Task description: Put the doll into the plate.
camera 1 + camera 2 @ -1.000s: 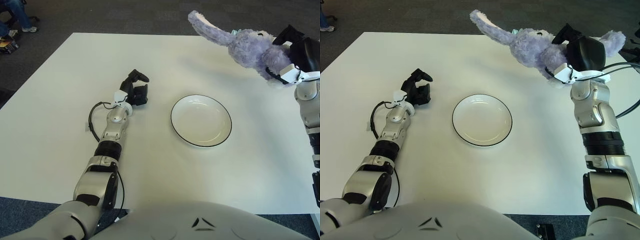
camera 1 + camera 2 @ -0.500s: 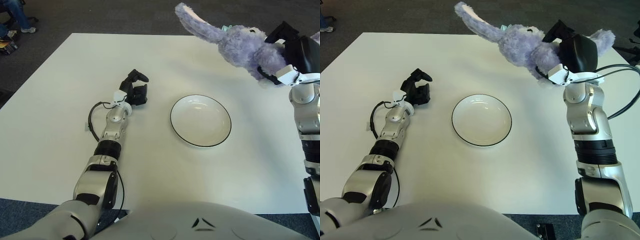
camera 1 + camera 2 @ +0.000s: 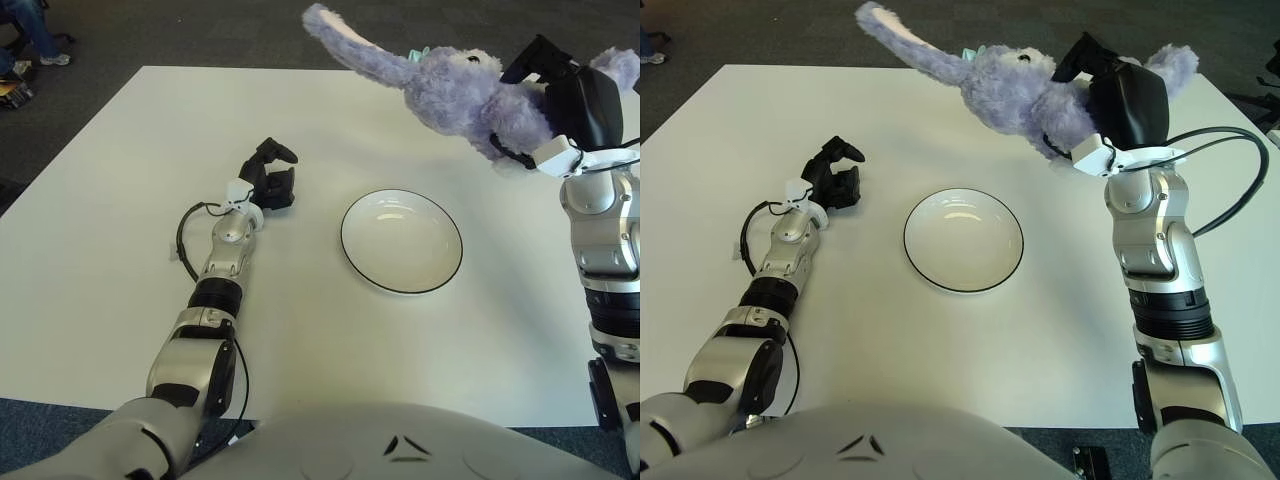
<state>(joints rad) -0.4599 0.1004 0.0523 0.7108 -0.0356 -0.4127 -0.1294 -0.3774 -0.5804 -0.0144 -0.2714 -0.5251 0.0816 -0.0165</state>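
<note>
While the right hand is raised above the far right part of the white worktop, its dark fingers are closed around the body of the purple doll. This soft doll hangs in the air, tilted, with one long ear stretched to the left and up, and it touches neither the worktop nor the plate. The white plate with a thin dark rim lies near the middle of the worktop, below and to the left of the doll. Left of the plate is the left hand; its fingers are curled and hold nothing.
</note>
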